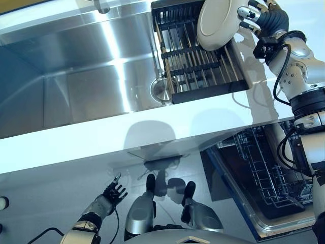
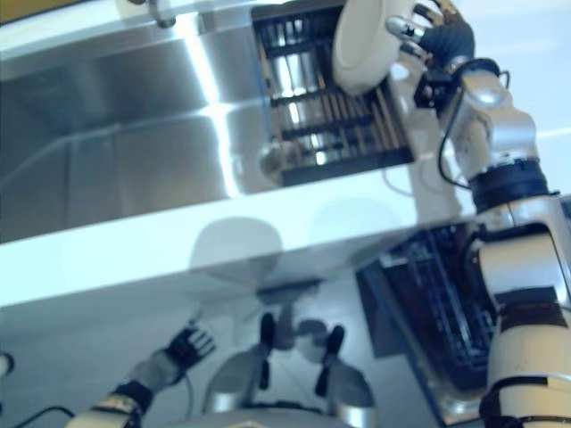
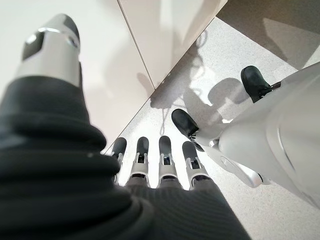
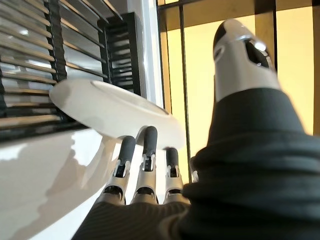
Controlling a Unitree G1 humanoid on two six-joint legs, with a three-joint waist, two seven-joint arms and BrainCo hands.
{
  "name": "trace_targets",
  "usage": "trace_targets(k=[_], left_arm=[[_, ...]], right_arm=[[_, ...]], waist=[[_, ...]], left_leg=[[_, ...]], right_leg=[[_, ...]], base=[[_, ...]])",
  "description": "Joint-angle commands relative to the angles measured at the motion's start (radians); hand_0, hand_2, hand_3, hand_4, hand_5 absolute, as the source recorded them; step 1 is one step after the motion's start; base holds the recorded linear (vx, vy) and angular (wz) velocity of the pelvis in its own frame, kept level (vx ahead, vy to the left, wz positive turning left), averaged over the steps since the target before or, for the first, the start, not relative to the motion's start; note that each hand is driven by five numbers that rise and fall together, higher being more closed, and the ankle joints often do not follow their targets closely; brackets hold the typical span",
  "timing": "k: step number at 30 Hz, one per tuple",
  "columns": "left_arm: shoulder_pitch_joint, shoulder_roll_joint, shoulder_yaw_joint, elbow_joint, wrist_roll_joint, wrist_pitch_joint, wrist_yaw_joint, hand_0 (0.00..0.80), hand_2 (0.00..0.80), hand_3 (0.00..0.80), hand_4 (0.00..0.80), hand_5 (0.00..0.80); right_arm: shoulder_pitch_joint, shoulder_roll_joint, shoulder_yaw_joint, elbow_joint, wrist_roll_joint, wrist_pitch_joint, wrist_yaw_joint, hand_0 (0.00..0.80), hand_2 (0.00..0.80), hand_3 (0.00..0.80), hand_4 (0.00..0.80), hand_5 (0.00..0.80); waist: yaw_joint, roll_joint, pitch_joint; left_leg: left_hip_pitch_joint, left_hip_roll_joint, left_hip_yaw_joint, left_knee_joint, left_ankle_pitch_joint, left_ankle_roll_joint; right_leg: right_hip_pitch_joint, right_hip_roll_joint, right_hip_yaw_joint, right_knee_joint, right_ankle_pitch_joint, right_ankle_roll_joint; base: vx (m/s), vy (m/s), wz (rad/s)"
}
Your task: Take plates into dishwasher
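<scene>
— Left eye view first: where is the plate (image 1: 218,23)?

— In the black drying rack (image 1: 200,53) by the sink (image 1: 76,76), not held, the right hand (image 1: 254,15) open at its rim, as far as I can make out.

— And the dishwasher?

— Its lower rack (image 1: 264,173) stands open below; I see a white plate in it. Carrying and loading remain.

— Left hand (image 1: 114,193)?

— Low, fingers spread, empty.

— Any writing?

— None legible.

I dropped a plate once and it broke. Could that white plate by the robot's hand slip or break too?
Probably yes. The round white plate looks glossy and hard, so it may be slippery and could crack if dropped. It stands in the black dish rack with the right hand open at its rim, so it might tilt.
</scene>
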Motion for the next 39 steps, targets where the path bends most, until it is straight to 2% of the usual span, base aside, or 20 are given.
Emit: trace_targets(k=[1, 13, 21, 29, 39], left_arm=[[-0.062, 0.011, -0.067, 0.016, -0.039, -0.002, 0.009, 0.000, 0.000, 0.000, 0.000, 0.000], [-0.071, 0.007, -0.071, 0.018, -0.046, -0.007, 0.009, 0.000, 0.000, 0.000, 0.000, 0.000], [-0.066, 0.011, -0.070, 0.029, -0.029, -0.011, -0.007, 0.000, 0.000, 0.000, 0.000, 0.000], [-0.040, 0.010, -0.058, 0.046, 0.012, -0.013, -0.024, 0.000, 0.000, 0.000, 0.000, 0.000], [-0.030, 0.010, -0.059, 0.071, 0.013, -0.021, -0.052, 0.000, 0.000, 0.000, 0.000, 0.000]], right_arm=[[-0.141, -0.024, 0.059, 0.018, 0.004, -0.030, 0.013, 0.000, 0.000, 0.000, 0.000, 0.000], [-0.142, -0.018, 0.045, 0.027, 0.031, -0.051, -0.006, 0.000, 0.000, 0.000, 0.000, 0.000], [-0.151, -0.045, 0.030, 0.043, 0.065, -0.082, -0.020, 0.000, 0.000, 0.000, 0.000, 0.000], [-0.132, -0.085, 0.003, 0.045, 0.085, -0.077, -0.010, 0.000, 0.000, 0.000, 0.000, 0.000], [-0.142, -0.082, 0.013, 0.081, 0.086, -0.074, 0.007, 0.000, 0.000, 0.000, 0.000, 0.000]], waist=[[0.001, -0.038, 0.008], [0.001, -0.038, 0.010], [0.002, -0.046, -0.001], [0.002, -0.061, -0.041], [0.009, -0.053, -0.047]], left_leg=[[0.001, 0.017, 0.008, -0.003, -0.017, -0.028], [-0.002, 0.018, 0.009, -0.003, -0.015, -0.029], [0.007, 0.018, 0.009, -0.003, -0.020, -0.029], [0.031, 0.018, 0.010, -0.003, -0.028, -0.030], [0.031, 0.018, 0.009, -0.003, -0.029, -0.030]], right_leg=[[-0.012, -0.099, 0.024, 0.028, 0.026, 0.089], [-0.016, -0.100, 0.017, 0.029, 0.027, 0.090], [-0.004, -0.096, 0.015, 0.026, 0.024, 0.089], [0.027, -0.094, 0.010, 0.017, 0.021, 0.090], [0.030, -0.094, 0.007, 0.015, 0.017, 0.086]], base=[[0.000, 0.000, 0.00], [0.000, 0.000, 0.00], [0.001, -0.004, 0.00], [0.043, -0.026, 0.01], [0.004, -0.001, 0.00]])
